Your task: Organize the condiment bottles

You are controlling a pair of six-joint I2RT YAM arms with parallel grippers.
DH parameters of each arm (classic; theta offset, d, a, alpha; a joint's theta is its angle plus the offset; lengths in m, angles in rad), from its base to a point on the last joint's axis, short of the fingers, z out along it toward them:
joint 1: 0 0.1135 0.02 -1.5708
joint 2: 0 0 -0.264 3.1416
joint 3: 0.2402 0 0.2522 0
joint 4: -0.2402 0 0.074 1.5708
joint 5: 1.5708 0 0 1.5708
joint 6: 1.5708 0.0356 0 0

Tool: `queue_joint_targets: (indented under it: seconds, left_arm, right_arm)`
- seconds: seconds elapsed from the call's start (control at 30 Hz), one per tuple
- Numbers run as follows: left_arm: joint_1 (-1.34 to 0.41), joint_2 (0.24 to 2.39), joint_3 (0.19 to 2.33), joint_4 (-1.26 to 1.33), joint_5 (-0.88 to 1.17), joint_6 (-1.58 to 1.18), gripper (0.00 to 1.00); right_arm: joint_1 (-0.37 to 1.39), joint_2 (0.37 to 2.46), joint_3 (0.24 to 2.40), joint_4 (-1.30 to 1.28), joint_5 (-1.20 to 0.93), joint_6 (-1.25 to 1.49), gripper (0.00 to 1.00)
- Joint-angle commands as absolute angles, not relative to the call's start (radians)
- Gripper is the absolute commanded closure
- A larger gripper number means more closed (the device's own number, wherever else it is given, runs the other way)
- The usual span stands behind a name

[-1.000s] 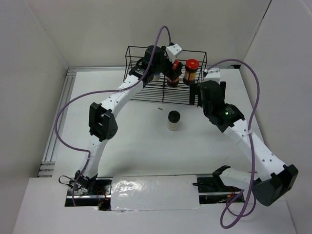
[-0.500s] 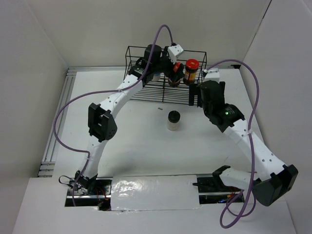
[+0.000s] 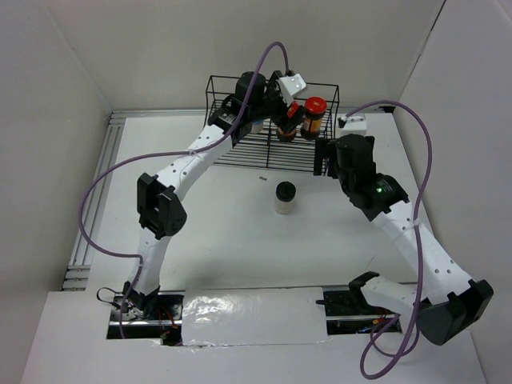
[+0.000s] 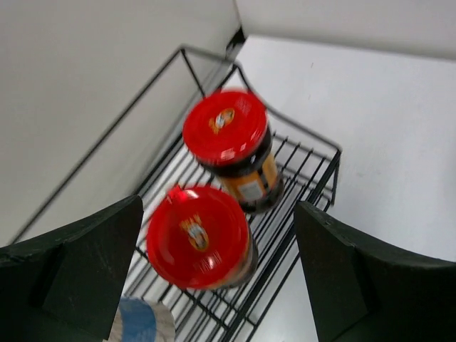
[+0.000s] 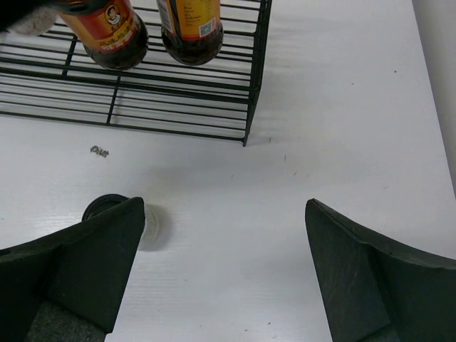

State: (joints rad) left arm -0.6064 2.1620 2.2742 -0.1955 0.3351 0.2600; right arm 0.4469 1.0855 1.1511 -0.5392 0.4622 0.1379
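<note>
Two dark jars, red lids, yellow labels: far jar (image 4: 225,127), near jar (image 4: 198,235), upright in wire rack (image 4: 313,146). One black-capped white bottle (image 3: 285,192) on counter (image 3: 224,224). Left end effector (image 4: 217,267), right end effector (image 5: 228,263): wide open, empty.

A wire rack (image 3: 264,154) sits under the left claw (image 4: 219,206); a speck (image 5: 99,151) lies on the table (image 5: 342,142), before the right claw (image 5: 225,206).

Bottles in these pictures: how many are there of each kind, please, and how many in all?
Red-lid jars: 2
Black-cap bottle: 1
Blue-label bottle, only partly in view: 1
Total: 4
</note>
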Motion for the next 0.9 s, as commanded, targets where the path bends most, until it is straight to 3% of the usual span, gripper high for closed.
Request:
queue_joint_targets:
  seconds: [0.0, 0.67, 0.87]
  left_arm:
    - [-0.595, 2.189, 2.238, -0.189, 0.275, 0.290, 0.01]
    - [-0.606, 2.108, 2.365, -0.169, 0.311, 0.279, 0.01]
    - [-0.626, 1.973, 2.352, -0.386, 0.466, 0.294, 0.01]
  right_arm:
    - [0.440, 1.014, 1.178, -0.561, 0.480, 0.144, 0.00]
    - [0.440, 1.019, 1.181, -0.551, 0.440, 0.137, 0.00]
    - [0.440, 1.008, 1.178, -0.563, 0.459, 0.149, 0.00]
